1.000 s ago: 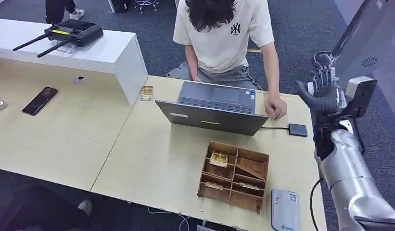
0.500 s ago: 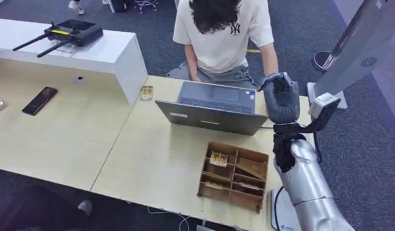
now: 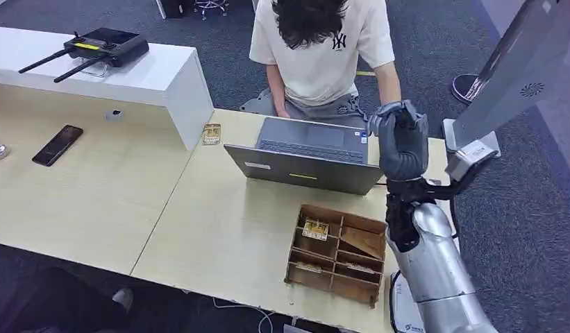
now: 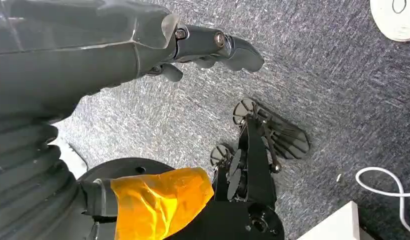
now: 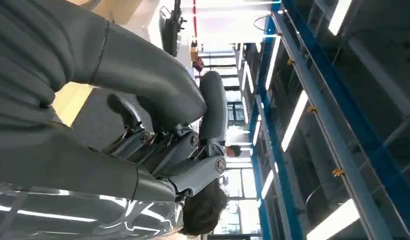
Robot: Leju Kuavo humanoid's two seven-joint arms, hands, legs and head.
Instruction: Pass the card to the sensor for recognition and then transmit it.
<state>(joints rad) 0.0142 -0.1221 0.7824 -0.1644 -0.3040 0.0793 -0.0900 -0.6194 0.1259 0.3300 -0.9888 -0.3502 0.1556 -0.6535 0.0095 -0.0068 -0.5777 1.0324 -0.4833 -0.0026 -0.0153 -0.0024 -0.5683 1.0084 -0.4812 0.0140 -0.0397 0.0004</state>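
My right hand (image 3: 403, 141) is raised above the table's far right, just past the right corner of the grey laptop (image 3: 306, 154). Its fingers (image 5: 185, 150) are curled in toward the palm, and I see nothing between them. A yellow-patterned card (image 3: 315, 228) lies in a compartment of the wooden organizer box (image 3: 369, 272). Another card (image 3: 212, 134) lies on the table beside the white counter. My right forearm covers the spot where a small black reader lay. My left hand (image 4: 207, 47) hangs over grey carpet, fingers loosely apart and holding nothing.
A person in a white T-shirt (image 3: 322, 48) sits behind the laptop, facing me. A grey flat device (image 3: 401, 309) sits at the near table edge, partly behind my arm. A phone (image 3: 57, 145) lies far left. A black remote controller tops the white counter (image 3: 164, 80).
My right hand swung left from beyond the table's right edge to the laptop's right corner and curled its fingers in. It now covers the black reader and the person's hand.
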